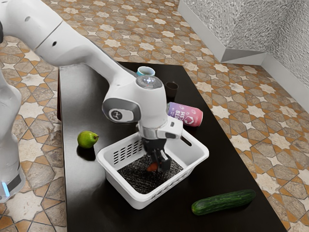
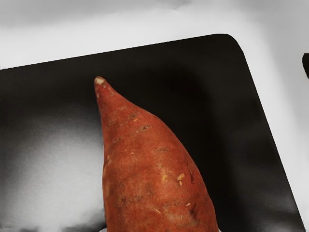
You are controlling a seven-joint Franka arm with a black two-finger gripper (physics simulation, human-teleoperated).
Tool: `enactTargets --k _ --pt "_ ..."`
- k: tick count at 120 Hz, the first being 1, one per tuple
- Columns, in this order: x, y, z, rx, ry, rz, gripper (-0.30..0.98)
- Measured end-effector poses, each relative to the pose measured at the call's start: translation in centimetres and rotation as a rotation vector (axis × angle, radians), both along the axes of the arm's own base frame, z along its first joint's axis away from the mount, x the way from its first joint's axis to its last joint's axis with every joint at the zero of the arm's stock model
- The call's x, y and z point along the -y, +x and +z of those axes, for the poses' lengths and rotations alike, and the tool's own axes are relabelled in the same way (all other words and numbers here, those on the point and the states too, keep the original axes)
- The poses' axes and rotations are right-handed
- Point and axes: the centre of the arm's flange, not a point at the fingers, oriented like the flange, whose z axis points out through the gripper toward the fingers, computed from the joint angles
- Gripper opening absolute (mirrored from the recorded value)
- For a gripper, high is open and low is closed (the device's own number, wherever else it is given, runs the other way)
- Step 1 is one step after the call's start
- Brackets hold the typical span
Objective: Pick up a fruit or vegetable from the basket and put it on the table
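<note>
Checking both views, I find the sweet potato [image 2: 154,174] in the basket [image 1: 123,187], right at the claw [image 1: 159,164], its long axis running out from beneath towards the tapered tip. How far open the claw is, or whether it has hold, I can't tell; a secure lift must clear the rim before reaching the bench [image 1: 79,193].

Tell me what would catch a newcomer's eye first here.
Probably the white arm reaching down into the white basket. In the wrist view, the orange-red sweet potato stands out against the basket's dark bottom. Next might come the pink can, lying on the black table beside the basket.
</note>
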Motion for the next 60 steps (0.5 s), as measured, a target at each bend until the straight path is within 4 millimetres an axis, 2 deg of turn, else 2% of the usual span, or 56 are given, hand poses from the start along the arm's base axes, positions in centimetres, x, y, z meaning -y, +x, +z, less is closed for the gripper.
enactTargets --k 7,13,20,26,31,40,52,60 --pt "-0.6 -0.6 4.2 0.065 -0.013 0.008 0.15" --pt "-1.9 -1.5 8.7 0.124 -0.030 0.028 0.15" --pt "-4.9 -2.9 13.2 0.165 -0.055 0.077 0.17" --pt "-7.6 -3.7 15.3 0.160 -0.072 0.121 0.17" --pt "-10.0 -4.0 16.0 0.138 -0.084 0.156 0.17" --pt "-13.4 -4.3 16.2 0.088 -0.095 0.207 0.16" --pt "-18.3 -4.2 15.3 0.023 -0.120 0.282 0.16" --pt "-20.8 -4.1 14.3 -0.020 -0.130 0.317 0.16"
